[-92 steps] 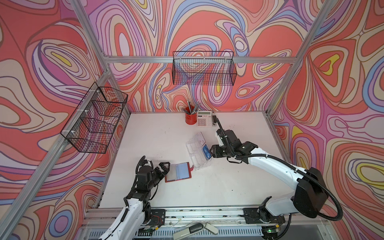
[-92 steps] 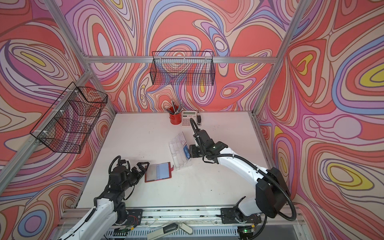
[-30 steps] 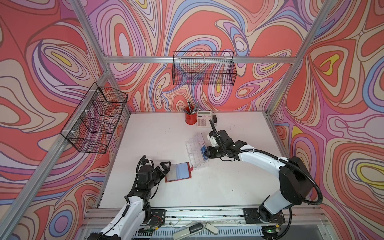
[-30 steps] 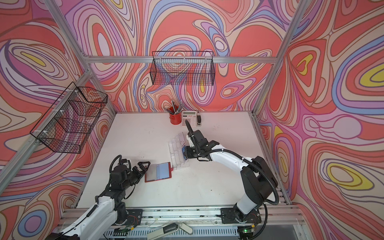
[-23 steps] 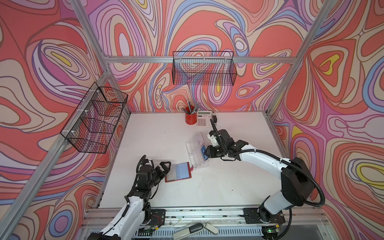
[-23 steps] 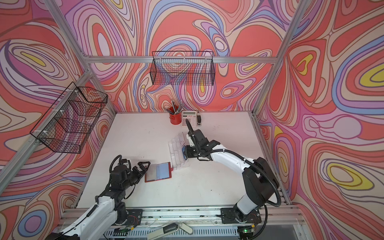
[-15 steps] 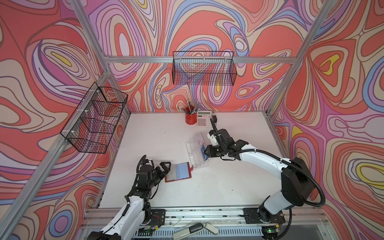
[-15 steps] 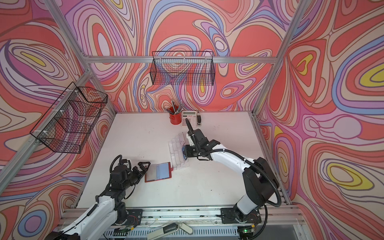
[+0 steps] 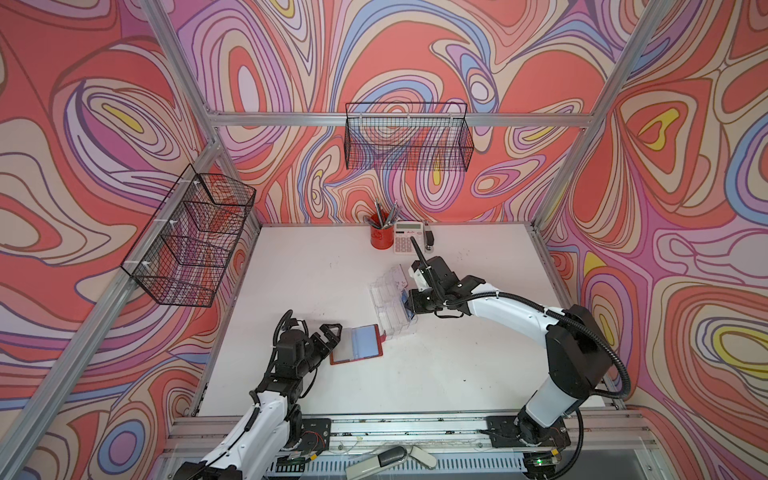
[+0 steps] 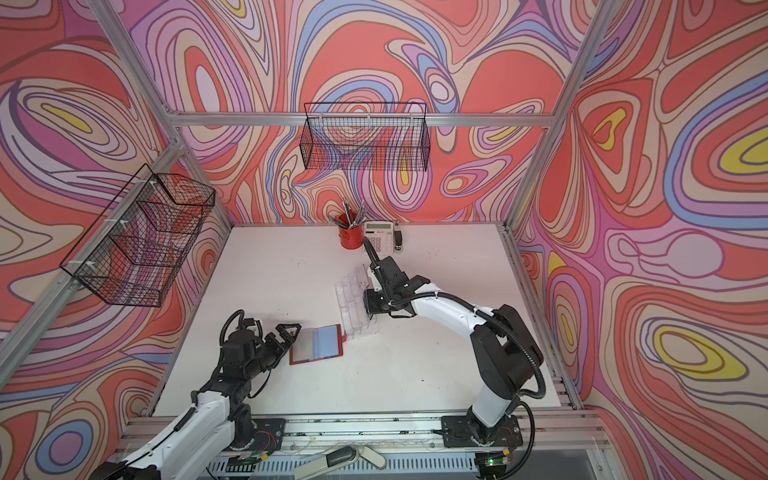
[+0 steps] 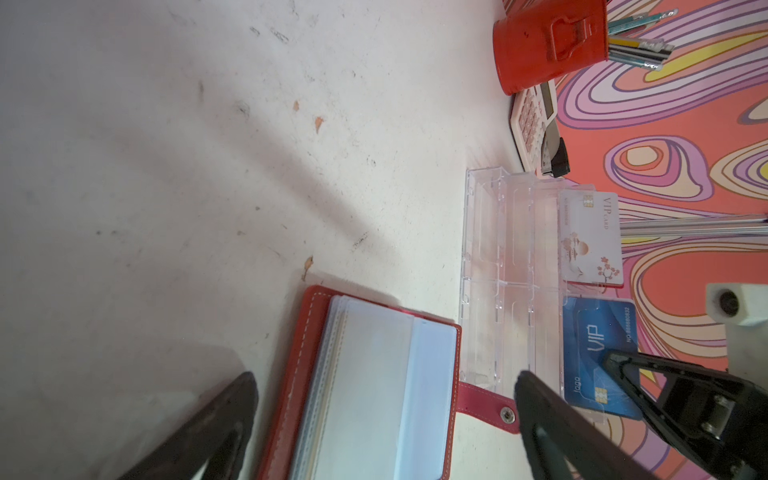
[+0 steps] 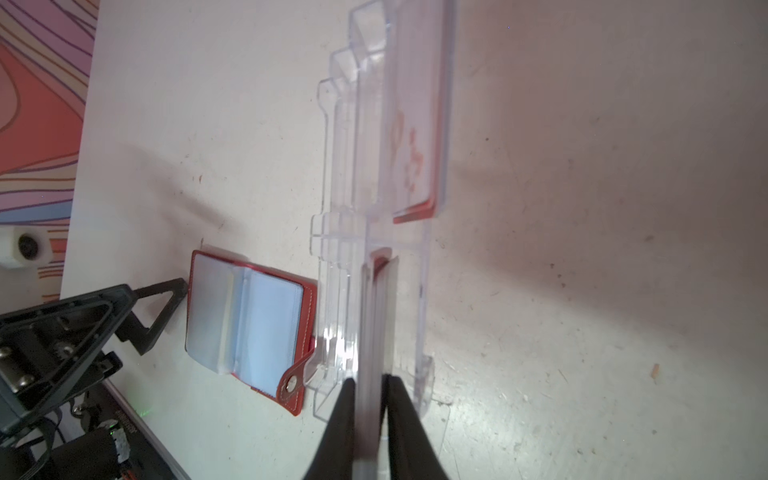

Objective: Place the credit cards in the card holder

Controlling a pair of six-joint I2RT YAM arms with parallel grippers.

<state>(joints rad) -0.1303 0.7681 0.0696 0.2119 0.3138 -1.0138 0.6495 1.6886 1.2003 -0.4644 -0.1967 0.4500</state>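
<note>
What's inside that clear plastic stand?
The stand holds a white VIP card in one rear slot and a blue card beside it, pinched by the right gripper. Front slots look empty. Any cards behind those two are hidden.

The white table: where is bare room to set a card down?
Bare: the far-left table, between red pen cup and left wall; also the near strip between red wallet and right arm's base. Crowded: mid-table, around the clear acrylic stand.

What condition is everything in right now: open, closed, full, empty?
red wallet: lying open
clear stand: holds cards
blue card: in the stand, gripped
white card: in the stand, untouched
right end effector: shut on blue card
left end effector: open, empty
pen cup: upright, holds pens
</note>
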